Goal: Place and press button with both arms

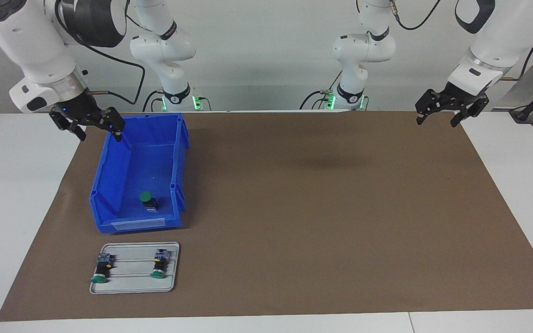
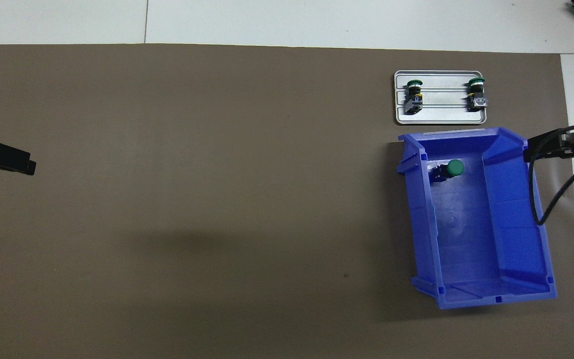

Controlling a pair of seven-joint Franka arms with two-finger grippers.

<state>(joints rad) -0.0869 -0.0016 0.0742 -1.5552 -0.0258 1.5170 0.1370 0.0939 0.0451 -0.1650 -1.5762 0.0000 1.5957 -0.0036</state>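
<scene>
One green-capped button [image 1: 148,200] stands in the blue bin [image 1: 181,152], at the bin's end farthest from the robots; it also shows in the overhead view [image 2: 452,168]. Two like buttons [image 1: 101,268] [image 1: 159,266] lie on the grey tray [image 1: 132,283]. My right gripper [image 1: 100,134] is open and empty, up in the air near the bin's end by the tray. My left gripper [image 1: 436,121] is open and empty, raised over the mat's edge at the left arm's end of the table. That arm waits.
The tray [image 2: 441,113] lies just farther from the robots than the bin [image 2: 419,219]. A brown mat [image 1: 322,208] covers the table's middle, with white table [image 1: 516,185] at both ends. A cable hangs from the right wrist [image 2: 536,199] over the bin.
</scene>
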